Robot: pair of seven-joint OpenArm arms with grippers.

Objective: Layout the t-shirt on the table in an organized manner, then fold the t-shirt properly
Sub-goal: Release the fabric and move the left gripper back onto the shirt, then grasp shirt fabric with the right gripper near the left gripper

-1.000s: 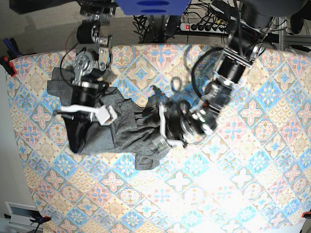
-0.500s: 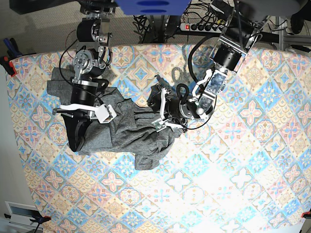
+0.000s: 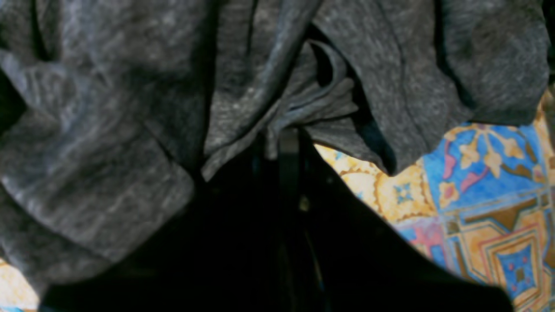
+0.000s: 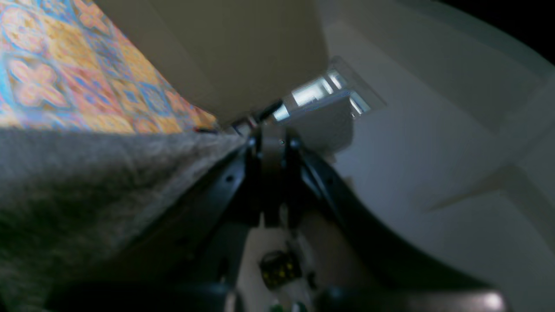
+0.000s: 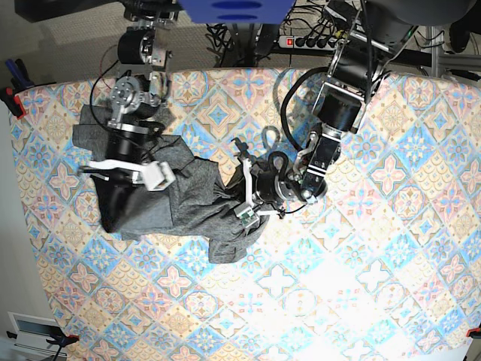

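Observation:
The dark-grey t-shirt (image 5: 188, 203) lies crumpled on the left half of the table (image 5: 361, 248). My left gripper (image 5: 237, 195) reaches in from the right to the shirt's right side. In the left wrist view the left gripper (image 3: 284, 134) is shut on a bunched fold of the t-shirt (image 3: 130, 130). My right gripper (image 5: 111, 210) points nearly sideways at the shirt's left edge. In the right wrist view the right gripper (image 4: 271, 145) is shut, and the t-shirt (image 4: 86, 182) stretches right up to its tips, so an edge seems pinched there.
The table's left edge (image 5: 22, 226) runs close to the right gripper, with a white unit on the floor (image 5: 30, 331) beyond it. Cables and a power strip (image 5: 316, 41) lie behind the far edge. Bare patterned cloth (image 3: 485, 182) spreads right of the shirt.
The left gripper, open before, has slid left into the shirt and shut on a fold. The shirt's right side has bunched toward it. The right arm has barely shifted.

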